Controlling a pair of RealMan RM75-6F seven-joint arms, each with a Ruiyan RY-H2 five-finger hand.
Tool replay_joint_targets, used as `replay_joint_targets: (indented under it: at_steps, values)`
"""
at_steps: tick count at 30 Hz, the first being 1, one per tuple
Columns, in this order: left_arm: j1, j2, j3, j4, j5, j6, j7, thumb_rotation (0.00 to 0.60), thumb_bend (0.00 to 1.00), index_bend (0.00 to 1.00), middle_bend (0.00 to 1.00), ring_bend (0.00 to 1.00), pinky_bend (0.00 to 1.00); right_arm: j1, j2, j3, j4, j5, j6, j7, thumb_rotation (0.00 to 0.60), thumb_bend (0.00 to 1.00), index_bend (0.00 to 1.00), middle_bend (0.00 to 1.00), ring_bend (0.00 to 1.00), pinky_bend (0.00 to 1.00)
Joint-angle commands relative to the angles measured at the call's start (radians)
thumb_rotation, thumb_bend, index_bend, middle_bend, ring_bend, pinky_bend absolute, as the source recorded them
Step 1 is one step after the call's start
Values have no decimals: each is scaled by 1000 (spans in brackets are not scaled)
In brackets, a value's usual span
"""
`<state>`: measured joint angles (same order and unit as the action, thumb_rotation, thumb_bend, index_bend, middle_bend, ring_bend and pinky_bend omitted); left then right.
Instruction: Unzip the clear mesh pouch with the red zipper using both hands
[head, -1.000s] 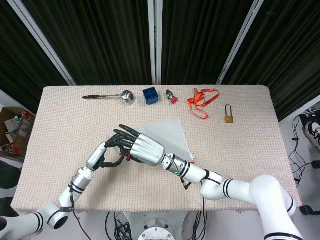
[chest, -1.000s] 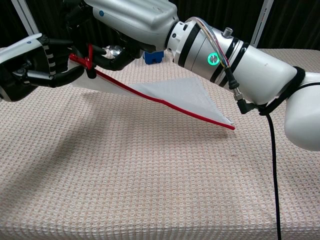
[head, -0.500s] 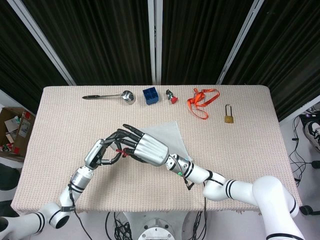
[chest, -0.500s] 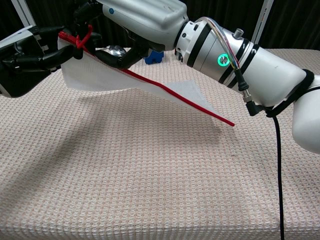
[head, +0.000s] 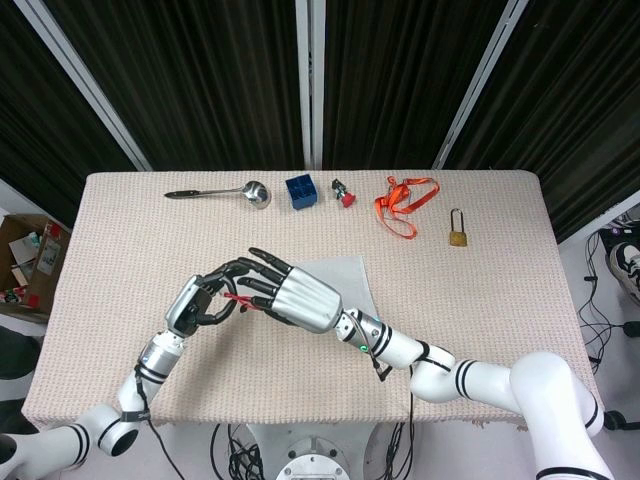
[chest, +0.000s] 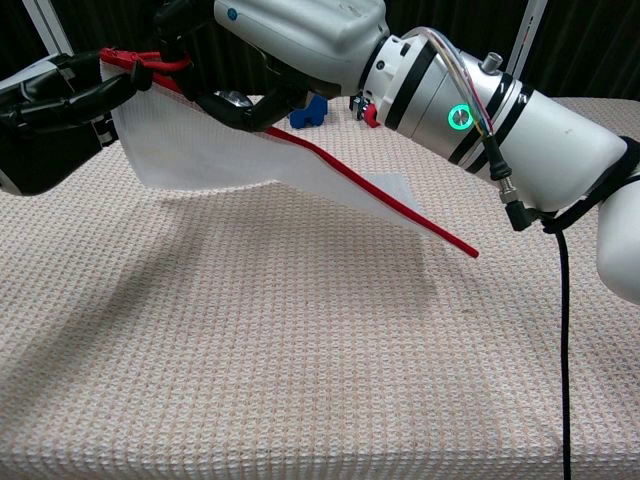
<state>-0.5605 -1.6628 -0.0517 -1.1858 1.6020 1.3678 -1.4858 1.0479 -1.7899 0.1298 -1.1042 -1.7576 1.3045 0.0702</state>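
Observation:
The clear mesh pouch (chest: 215, 150) hangs in the air, tilted, its red zipper (chest: 380, 200) running down to the low right corner; in the head view only its far part (head: 345, 275) shows past the hands. My left hand (chest: 55, 100) (head: 200, 305) grips the pouch's raised left end. My right hand (chest: 290, 35) (head: 295, 295) reaches over it, and its dark fingers pinch the red zipper pull (chest: 150, 62) (head: 237, 298) right beside the left hand. The pouch's upper edge is partly hidden behind the right hand.
Along the far edge of the cloth-covered table (head: 480, 300) lie a metal ladle (head: 222, 190), a blue cube (head: 301, 190), a small red and black item (head: 344, 194), an orange lanyard (head: 405, 205) and a brass padlock (head: 458, 230). A cardboard box (head: 25, 260) stands beside the table's left side.
My left hand has risen and shifted left, lifting the pouch's left end higher. More mesh now hangs free below the zipper, and the low right corner has hardly moved.

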Motion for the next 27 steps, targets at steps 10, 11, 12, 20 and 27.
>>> replay_joint_targets:
  at_steps: [10,11,12,20,27]
  values:
    - [16,-10,-10,29,-27,-7,-57,600,454,679,243,107,163,-22,25,-7,-34,-3,6,-24,600,477,904,234,0,0]
    - [18,-9,-11,30,-30,-8,-66,600,455,680,243,107,163,-25,27,-9,-37,-4,7,-26,600,477,904,234,0,0]
    - [20,-9,-12,31,-34,-10,-74,600,455,681,243,107,163,-27,28,-10,-40,-5,7,-28,600,477,904,234,0,0]
    - [25,-7,-21,38,-40,-15,-114,600,460,685,243,107,163,-41,40,-16,-60,-11,10,-38,600,477,904,233,0,0]
    - [30,-5,-33,49,-53,-19,-131,600,463,685,243,107,163,-73,76,-39,-104,-23,24,-69,600,477,904,232,0,0]
